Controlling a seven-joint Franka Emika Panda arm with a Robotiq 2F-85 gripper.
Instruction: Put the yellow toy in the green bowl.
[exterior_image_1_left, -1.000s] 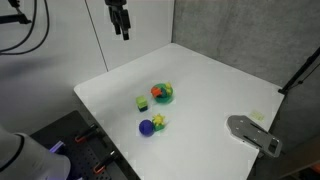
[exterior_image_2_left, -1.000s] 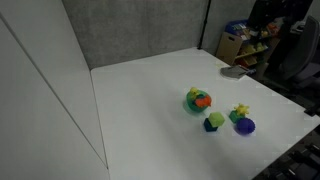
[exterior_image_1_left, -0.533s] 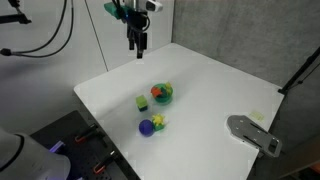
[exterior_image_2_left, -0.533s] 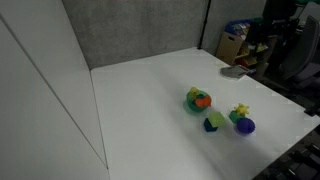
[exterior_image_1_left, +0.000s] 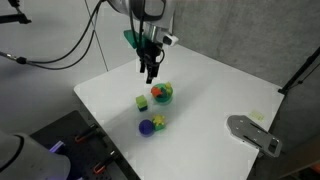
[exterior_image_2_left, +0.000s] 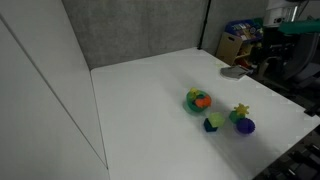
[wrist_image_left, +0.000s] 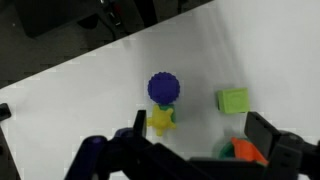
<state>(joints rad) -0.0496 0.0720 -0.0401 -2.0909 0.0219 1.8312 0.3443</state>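
The dark Robotiq gripper (exterior_image_1_left: 150, 72) hangs in the air above the flat white bench (exterior_image_1_left: 215, 85), pointing down. In the wrist view its jaws stand wide apart with nothing between them, reaching in from the bottom edge around the gripper (wrist_image_left: 197, 132). The tiny, roundish, bright yellow toy (wrist_image_left: 162, 118) sits on a green block, outside the bowl. A round dark blue ball (wrist_image_left: 163, 88) touches it at its 12 o'clock in that view. A small yellow-green cube (wrist_image_left: 233, 100) lies apart at the toy's 2 o'clock. The small round shallow green bowl (wrist_image_left: 228, 153) shows at 4 o'clock by the bottom edge, with an orange piece (wrist_image_left: 246, 151) inside it. In an exterior view the yellow toy (exterior_image_1_left: 158, 121) sits just beside the blue ball (exterior_image_1_left: 146, 127), at its 2 o'clock. There the green bowl (exterior_image_1_left: 161, 97) is near at the toy's 12 o'clock, and the yellow-green cube (exterior_image_1_left: 142, 102) is at 11 o'clock. The gripper shows at the bowl's 11 o'clock. A flat grey object (exterior_image_1_left: 252, 133) lies well apart at the bench's far edge, at 3 o'clock of the toy.
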